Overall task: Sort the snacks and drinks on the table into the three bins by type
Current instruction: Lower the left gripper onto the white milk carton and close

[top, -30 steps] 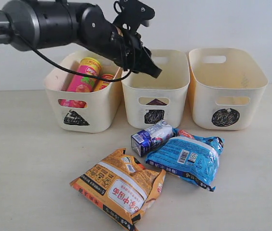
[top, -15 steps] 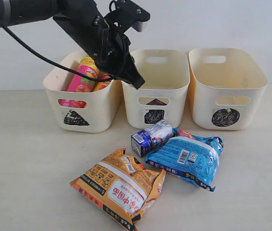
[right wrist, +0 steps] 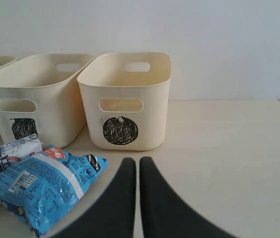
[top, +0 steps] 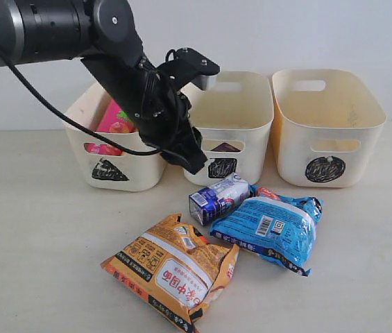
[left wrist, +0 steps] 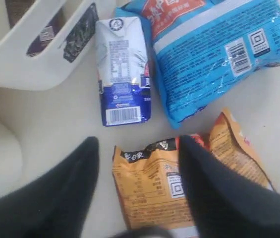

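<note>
Exterior view: the black left gripper (top: 193, 164) hangs before the cream plastic bin marked with a square (top: 241, 121), just above and beside the small blue-and-white box carton (top: 218, 198) on the pale beige table (top: 36, 229).

Left wrist view: its jaws stand apart, empty. The carton lies beyond the tips and the crinkly orange bag (left wrist: 147, 186) lies beneath them.

Right wrist view: the right gripper (right wrist: 138, 161) is pressed together and holds nothing, near the crinkly blue bag (right wrist: 40, 188).

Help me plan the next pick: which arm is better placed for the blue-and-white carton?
Left. The left gripper hangs open close to the carton; the right gripper, shut, faces the circle bin farther off.
</note>
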{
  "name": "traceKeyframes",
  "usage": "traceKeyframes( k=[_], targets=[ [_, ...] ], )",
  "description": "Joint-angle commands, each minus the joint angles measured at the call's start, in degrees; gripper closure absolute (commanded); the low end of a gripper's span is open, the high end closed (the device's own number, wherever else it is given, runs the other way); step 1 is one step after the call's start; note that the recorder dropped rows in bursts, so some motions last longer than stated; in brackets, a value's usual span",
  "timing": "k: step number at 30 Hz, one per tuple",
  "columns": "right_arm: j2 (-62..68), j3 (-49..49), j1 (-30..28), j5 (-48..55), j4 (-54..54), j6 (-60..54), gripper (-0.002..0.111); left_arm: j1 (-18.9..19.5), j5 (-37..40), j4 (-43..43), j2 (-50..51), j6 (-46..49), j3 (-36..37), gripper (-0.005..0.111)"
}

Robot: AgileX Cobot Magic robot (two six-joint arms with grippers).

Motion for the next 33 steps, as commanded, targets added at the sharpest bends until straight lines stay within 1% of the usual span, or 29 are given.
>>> traceKeyframes(
  k=[1, 2, 3, 10, 20, 25, 29, 33],
  targets=[
    [-0.31, -0.02, 0.01, -0.19, -0.06, -0.13, 0.108, 0.04, -1.39, -4.51, 2.66, 1.90, 0.31, 0.032],
    [-0.31, -0.02, 0.01, -0.19, -0.06, -0.13, 0.108, 0.04, -1.80, -4.65, 3.22, 2.22, 0.31, 0.029],
    [-0.31, -0.02, 0.01, -0.19, -0.06, -0.13, 0.108, 0.04, -2.25, -4.65, 3.81, 2.23, 0.31, 0.028],
    [-0.31, -0.02, 0.01, -0.19, -0.06, -0.13, 0.108, -0.19, -9.62, -4.65, 7.97, 0.52, 0.31, 0.029],
    [-0.31, -0.02, 0.01, -0.19, -0.06, -0.13, 0.108, -0.43, -11.01, -3.33, 11.72, 0.52, 0.31, 0.029],
    [-0.31, -0.02, 0.01, -0.19, -0.06, -0.13, 0.108, -2.49, -15.00, 2.37, 13.70, -1.24, 0.31, 0.029],
    [-0.31, -0.02, 0.01, -0.19, -0.06, -0.13, 0.108, -4.18, -20.04, 9.45, 14.31, -8.43, 0.31, 0.029],
    [-0.31, -0.02, 0.01, -0.19, -0.06, -0.13, 0.108, -4.54, -21.20, 14.64, 14.31, -13.39, 0.31, 0.029]
  ],
)
